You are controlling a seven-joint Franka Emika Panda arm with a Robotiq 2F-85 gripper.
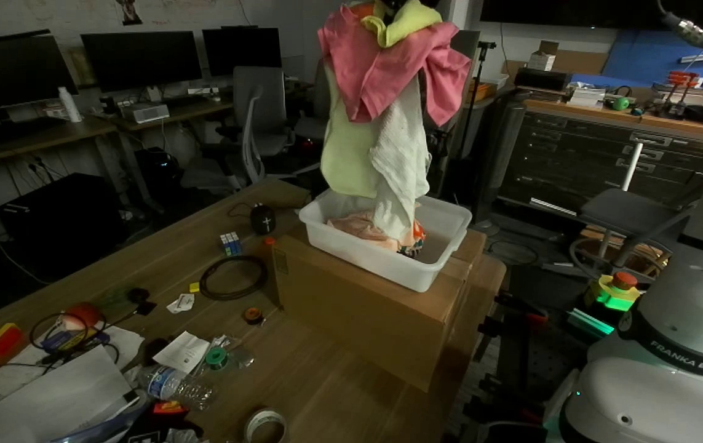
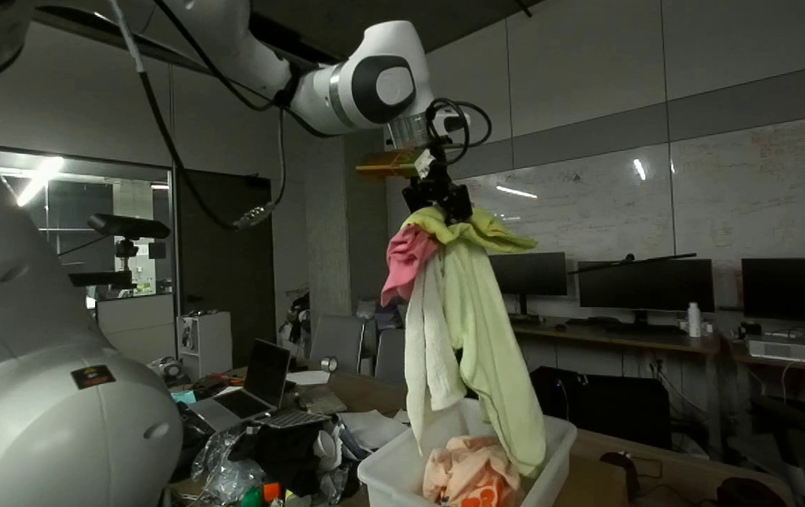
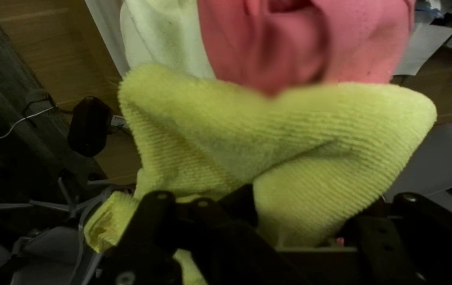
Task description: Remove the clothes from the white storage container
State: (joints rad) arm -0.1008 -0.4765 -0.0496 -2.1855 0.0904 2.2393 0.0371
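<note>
Unloading, Apparently Part Done

The counter (image 1: 326, 381) bears a cardboard carton (image 1: 357, 314) close to one rounded corner, along the edge facing the robot arm (image 1: 646, 397). On the carton rests the white storage container (image 1: 382, 266). Over it hang a pale-green cloth (image 2: 494, 366), a pink cloth (image 1: 382, 74) and a white cloth (image 2: 432, 352); a crumpled peach cloth (image 2: 464, 459) lies inside. The tool (image 2: 444, 208) is clenched on a yellow cloth (image 3: 269, 146), the others dangling with it; whether their hems touch the peach cloth cannot be told. All should prove light, limp and hard to damage, though loosely pinched layers may slip; the peach cloth is best taken from above by its raised central folds. The fingers (image 2: 457, 203) appear side-on in an exterior view, whereas in the wrist view fabric hides their tips; the wrist view alone resolves the yellow cloth's ribbed weave.
</note>
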